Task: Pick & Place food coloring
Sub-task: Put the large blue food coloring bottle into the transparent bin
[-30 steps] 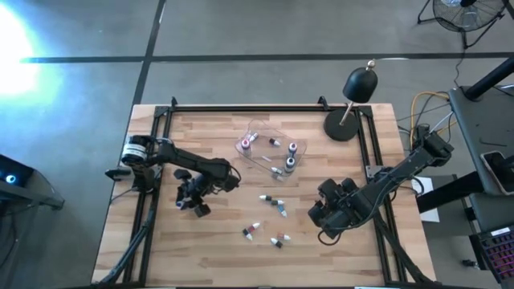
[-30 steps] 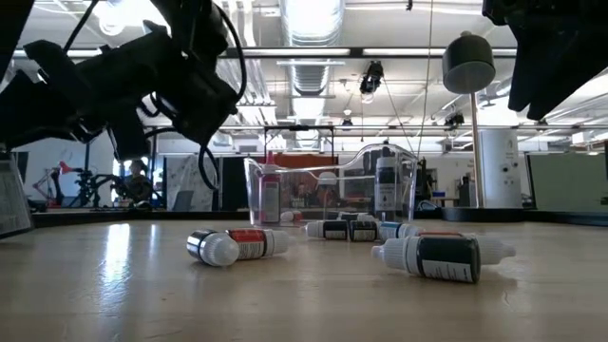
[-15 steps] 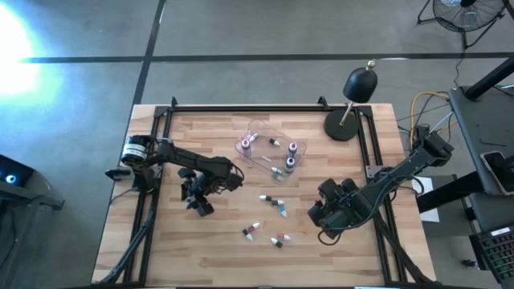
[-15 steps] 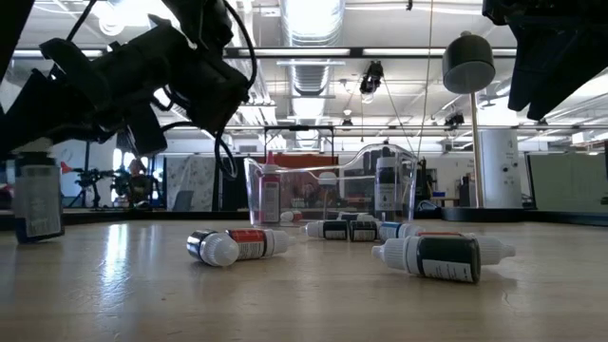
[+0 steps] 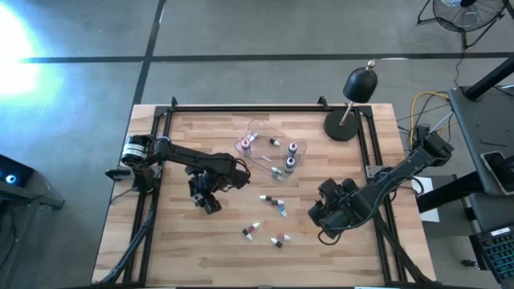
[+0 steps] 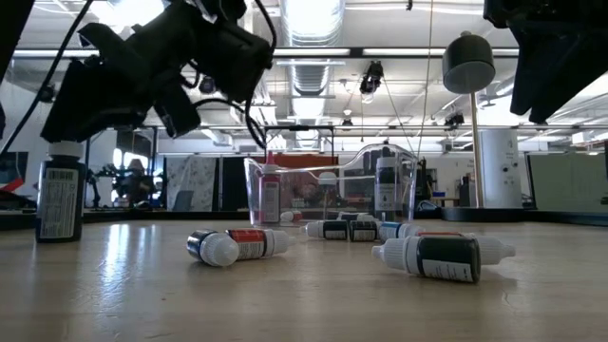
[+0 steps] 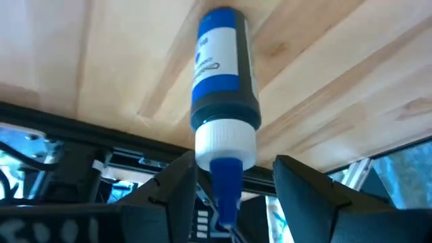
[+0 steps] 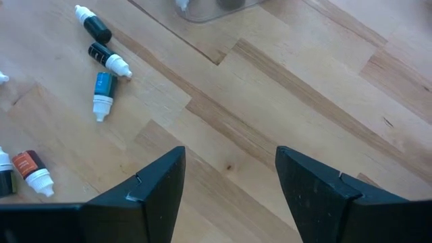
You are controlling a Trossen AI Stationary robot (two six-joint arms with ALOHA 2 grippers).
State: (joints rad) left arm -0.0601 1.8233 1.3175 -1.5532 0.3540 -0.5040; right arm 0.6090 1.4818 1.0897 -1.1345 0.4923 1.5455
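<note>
1. Food coloring bottles, high view: several stand in the clear tray (image 5: pixel 269 150) near the table's (image 5: pixel 161 249) far middle, while loose ones lie nearer, a group of three and two pairs (image 5: pixel 265 234) toward the front. The left gripper (image 5: pixel 207 198) hovers left of the tray; the right gripper (image 5: pixel 325 217) waits over the right side, well apart from any bottle.

2. Low view: one dark bottle (image 6: pixel 59 199) stands upright and alone at the far left, nothing touching it, with the left arm's bulk raised above and beside it. The upright stance suggests it was deliberately set on its base. Other bottles lie on their sides in front of the tray, one large in the foreground (image 6: pixel 442 256).

3. Left wrist view: a blue-labelled bottle with white collar and blue tip (image 7: pixel 224 115) stands on the wood, its tip pointing toward the camera between the fingers (image 7: pixel 307 196). The fingers stand parted on either side, clear of the bottle; judged a release, not a grip.

4. Right wrist view: fingers (image 8: pixel 142 199) spread wide, holding nothing, above bare wood; three loose bottles (image 8: pixel 102 94) and an orange-labelled one (image 8: pixel 30 169) lie beyond.
</note>
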